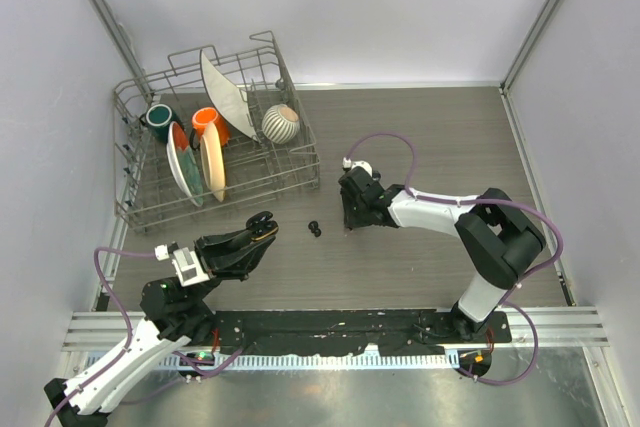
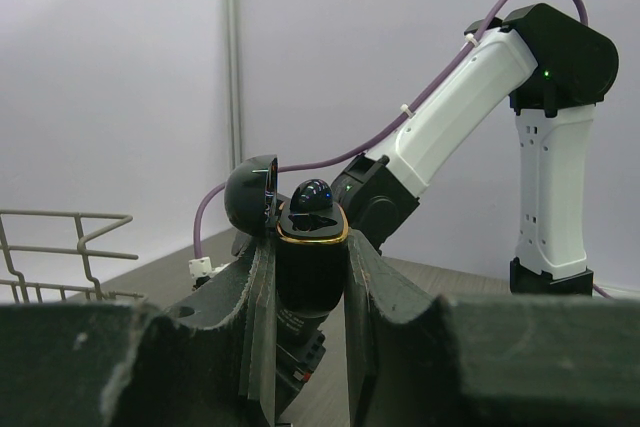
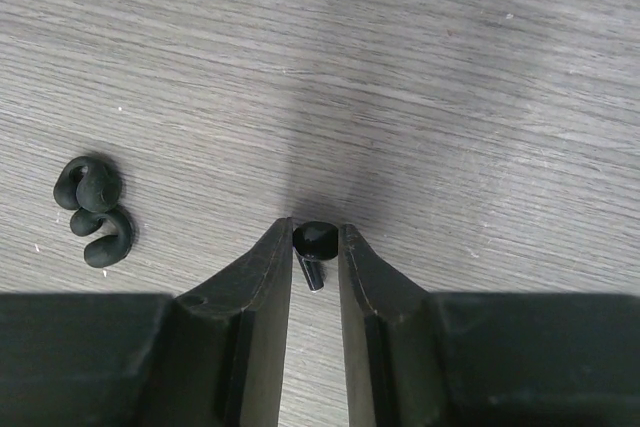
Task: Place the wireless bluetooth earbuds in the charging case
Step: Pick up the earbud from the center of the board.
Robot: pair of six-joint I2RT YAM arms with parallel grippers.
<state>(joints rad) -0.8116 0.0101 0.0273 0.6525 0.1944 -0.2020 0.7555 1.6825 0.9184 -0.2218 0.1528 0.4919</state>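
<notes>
One case (image 2: 312, 282) is clamped between the fingers of the left gripper (image 2: 311, 252) and is held upright above the table (image 3: 450, 97), with its lid (image 2: 250, 192) swung open to the left. Two earbuds are counted. One earbud (image 2: 312, 194) is seated in the top of the case, its glossy dome raised above the gold rim. The other earbud (image 3: 314, 240) is pinched between the nearly closed fingers of the right gripper (image 3: 313, 235), just over the wood surface, with its stem pointed back between the fingers. A small black curled clump (image 3: 95, 209) is seen on the table to the left of that gripper; whether it is one piece or two cannot be told. In the one wire rack (image 1: 290, 172) at the far left, three plates, two cups and one striped bowl are stood.
</notes>
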